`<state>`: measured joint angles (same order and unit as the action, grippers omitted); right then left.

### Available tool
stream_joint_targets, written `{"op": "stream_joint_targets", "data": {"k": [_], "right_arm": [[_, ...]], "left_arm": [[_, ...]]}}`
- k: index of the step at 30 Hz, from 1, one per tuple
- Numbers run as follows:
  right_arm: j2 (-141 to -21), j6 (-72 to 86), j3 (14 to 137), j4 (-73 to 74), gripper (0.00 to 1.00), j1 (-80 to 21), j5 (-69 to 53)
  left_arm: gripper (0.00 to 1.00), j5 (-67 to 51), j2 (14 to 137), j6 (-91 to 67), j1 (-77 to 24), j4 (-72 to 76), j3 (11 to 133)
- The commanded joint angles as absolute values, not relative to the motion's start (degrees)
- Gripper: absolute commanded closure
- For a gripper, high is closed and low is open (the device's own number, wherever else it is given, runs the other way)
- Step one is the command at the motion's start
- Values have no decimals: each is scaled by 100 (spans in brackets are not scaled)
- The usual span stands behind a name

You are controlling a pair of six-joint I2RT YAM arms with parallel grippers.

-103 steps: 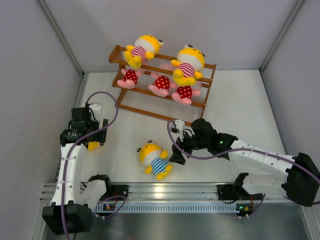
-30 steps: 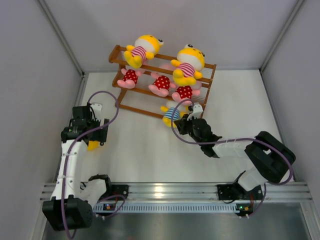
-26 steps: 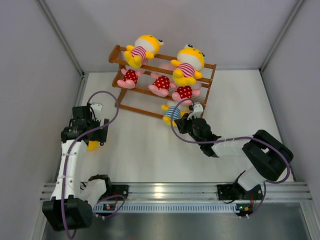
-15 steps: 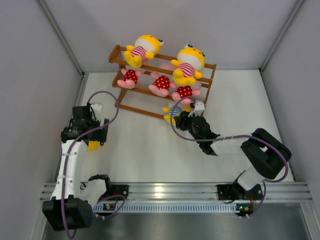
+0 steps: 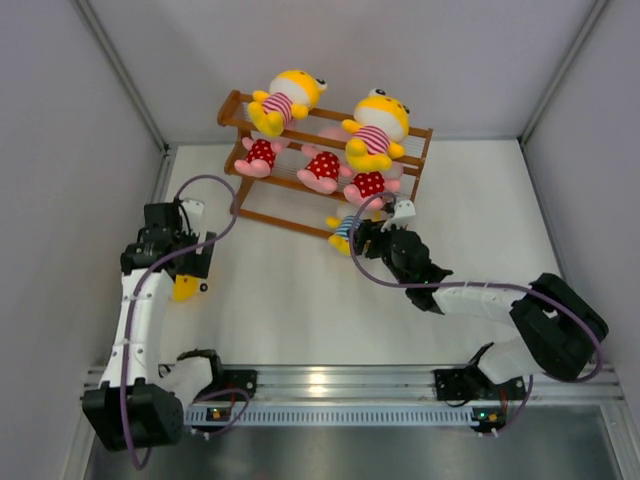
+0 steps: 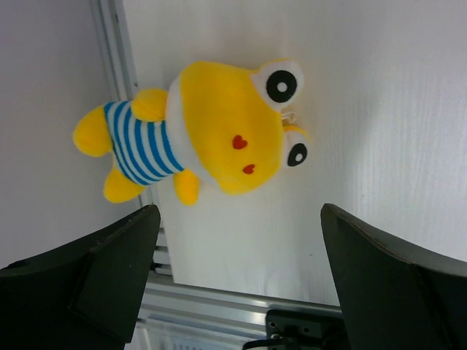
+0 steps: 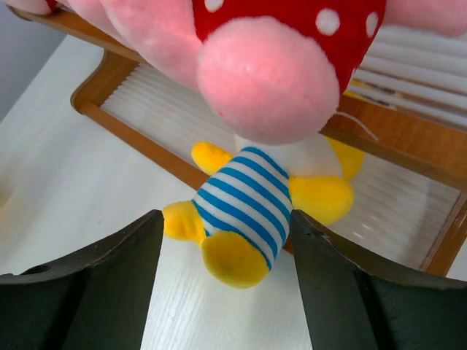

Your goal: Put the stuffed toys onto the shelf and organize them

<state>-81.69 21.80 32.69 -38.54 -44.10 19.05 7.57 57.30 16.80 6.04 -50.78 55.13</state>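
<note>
At the shelf's bottom tier, the right claw (image 7: 222, 219) stands released. Its jaws are parted to either side of the blue toy (image 5: 345, 228), with a gap showing on both flanks, so nothing is gripped. The toy lies on the rods with its feet pointing to 6 o'clock over the front rail of the shelf (image 5: 285, 222). Its head is tucked in beneath the pink toy (image 7: 270, 80) on the tier above. It seems set low because the upper tiers are taken: pink toys (image 5: 322, 168) fill the middle one and two yellow toys (image 5: 375, 125) sit on top. Its legs overhang the rail, so it may want a nudge toward 12 o'clock, or it could slide off.

Out at 9 o'clock on the table (image 5: 300, 300), well apart from the shelf, the left claw (image 6: 238, 211) hangs fully released above a second blue toy (image 6: 204, 131). That toy lies flat by the table's edge. The claw is likely poised there for the next pick, and the bottom tier's 9 o'clock end looks free to take it.
</note>
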Motion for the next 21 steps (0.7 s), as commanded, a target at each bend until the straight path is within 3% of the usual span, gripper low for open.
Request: {"op": "stream_joint_targets", "data": {"k": [1, 12, 16, 21], "right_arm": [[-7683, 1934, 3472, -3561, 30, -4465, 1943], [-6584, 1556, 3472, -2717, 30, -4562, 836], [-6390, 1547, 3472, -2593, 30, -4614, 502], [-6346, 1547, 3454, -2452, 30, -4667, 404]], "left_arm": [[3, 1291, 6133, 2301, 624, -4948, 6098], [7, 958, 7444, 4156, 2301, -5564, 6679], [24, 703, 8040, 4473, 3135, -5572, 7136], [33, 993, 8385, 5060, 3506, -5572, 7190]]}}
